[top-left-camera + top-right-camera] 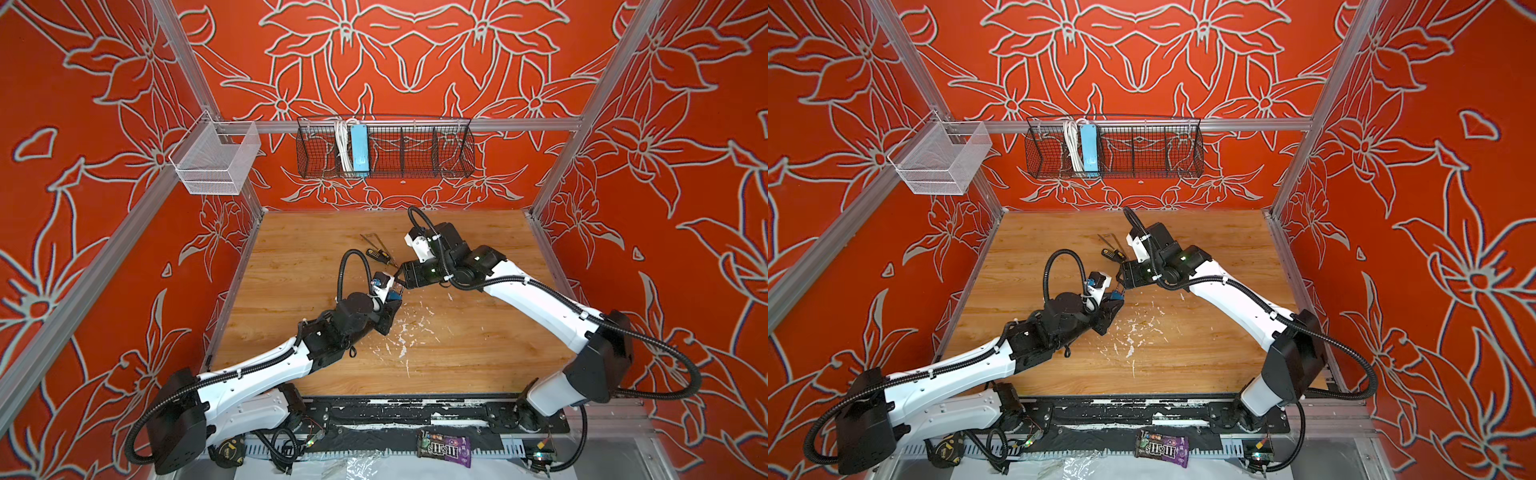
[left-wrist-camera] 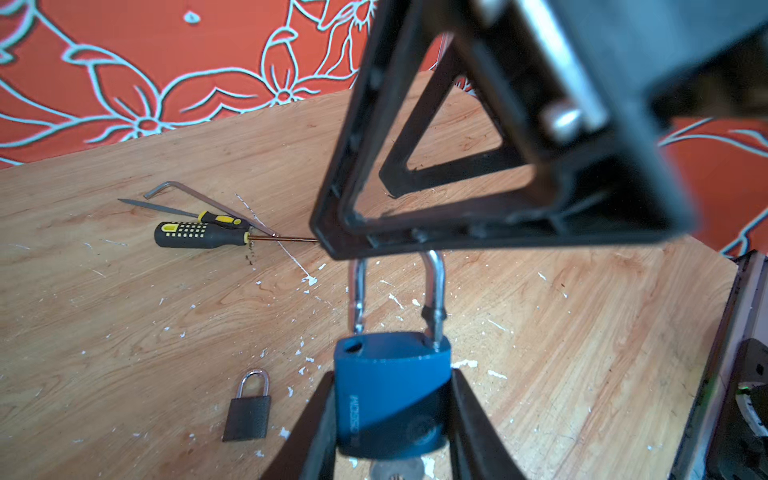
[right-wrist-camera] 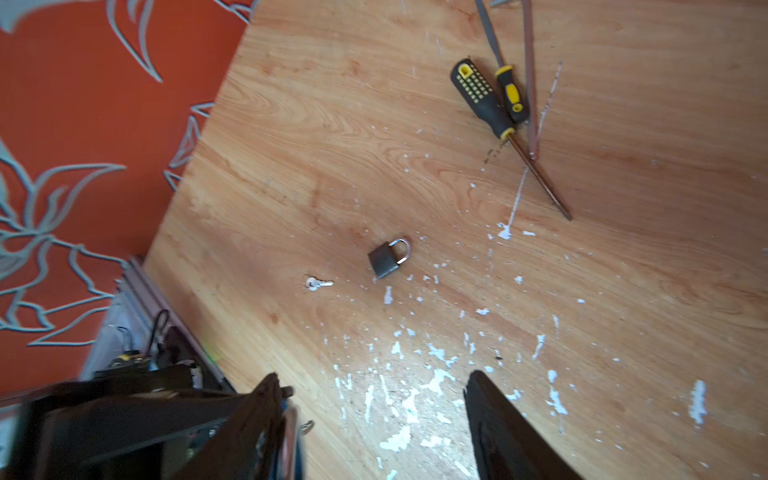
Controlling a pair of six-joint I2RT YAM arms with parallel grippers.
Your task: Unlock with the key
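My left gripper (image 2: 392, 374) is shut on the body of a blue padlock (image 2: 390, 390), which it holds above the table in the middle of both top views (image 1: 394, 296) (image 1: 1116, 296). A silver key (image 2: 397, 471) sticks out of the padlock's underside. The steel shackle (image 2: 434, 291) stands raised: one leg hangs free above its bare hole and the other is still in the body. My right gripper (image 3: 372, 376) is open at the top of the shackle, which lies against one finger's inner side (image 3: 291, 432). Nothing sits between the right jaws.
A small grey padlock (image 3: 388, 257) and a small loose key (image 3: 319, 283) lie on the wooden table (image 1: 291, 332). A screwdriver (image 2: 199, 235), a hex key (image 2: 178, 185) and a thin file lie further back. Wire baskets (image 1: 384, 147) hang on the back rail.
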